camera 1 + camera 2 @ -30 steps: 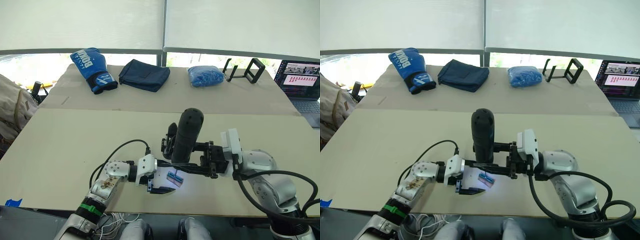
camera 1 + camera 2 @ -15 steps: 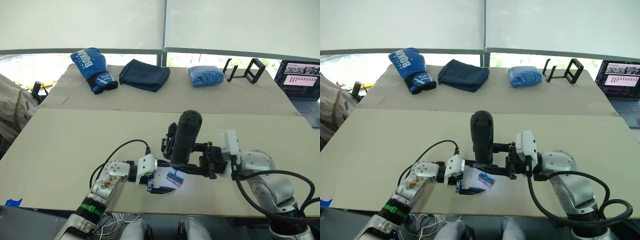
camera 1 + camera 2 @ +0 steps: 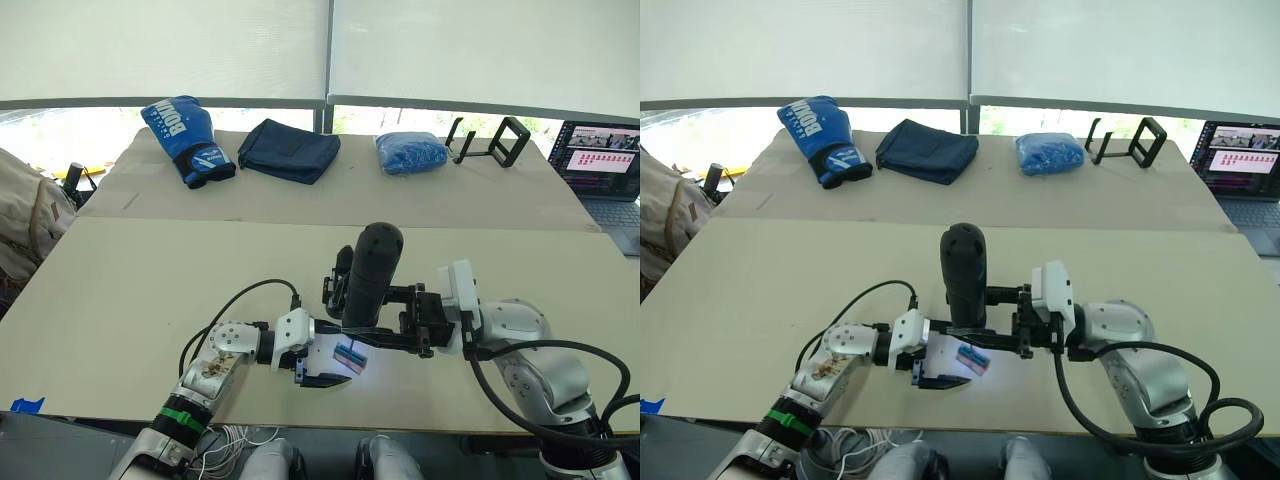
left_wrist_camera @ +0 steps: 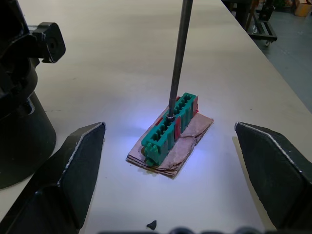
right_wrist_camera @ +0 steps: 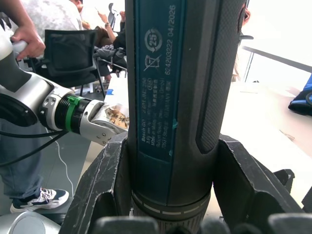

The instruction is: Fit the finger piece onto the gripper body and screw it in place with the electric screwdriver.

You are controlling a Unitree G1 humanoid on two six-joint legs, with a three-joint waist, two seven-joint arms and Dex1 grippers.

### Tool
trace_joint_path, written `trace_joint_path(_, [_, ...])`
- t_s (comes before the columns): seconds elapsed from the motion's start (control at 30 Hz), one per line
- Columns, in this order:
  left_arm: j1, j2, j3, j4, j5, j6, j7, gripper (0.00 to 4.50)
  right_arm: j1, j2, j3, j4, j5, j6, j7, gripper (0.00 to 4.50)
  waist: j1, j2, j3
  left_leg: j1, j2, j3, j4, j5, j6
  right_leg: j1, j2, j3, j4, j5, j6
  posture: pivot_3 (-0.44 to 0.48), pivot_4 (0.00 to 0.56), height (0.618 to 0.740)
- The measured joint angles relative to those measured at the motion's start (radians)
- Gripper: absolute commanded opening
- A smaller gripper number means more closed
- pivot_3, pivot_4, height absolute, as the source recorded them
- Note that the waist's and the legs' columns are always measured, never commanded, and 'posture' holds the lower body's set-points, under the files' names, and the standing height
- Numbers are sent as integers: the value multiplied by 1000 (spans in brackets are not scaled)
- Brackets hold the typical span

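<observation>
Your right gripper (image 3: 425,322) clamps the electric screwdriver (image 3: 368,272) upright; left gripper (image 4: 168,168) is wide around the green block (image 4: 170,127). Keep the bit (image 4: 179,53) vertical. The gripper body (image 4: 19,97) stands just beside it.

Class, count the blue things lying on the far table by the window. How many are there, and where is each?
3. A blue boxing glove at the robot's left, a dark blue pouch in the middle, and a blue bag to its right. Others may be hidden.
</observation>
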Motion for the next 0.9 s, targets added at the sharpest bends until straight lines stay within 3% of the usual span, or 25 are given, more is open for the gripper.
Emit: trace_joint_path(0.9, [10, 6, 0, -14, -2, 1, 13, 4469, -6, -6, 35, -27, -3, 6, -27, 1931, -2, 0, 0, -1, 0, -1, 0, 0, 0, 0, -1, -1, -1, 0, 0, 0, 150, 740])
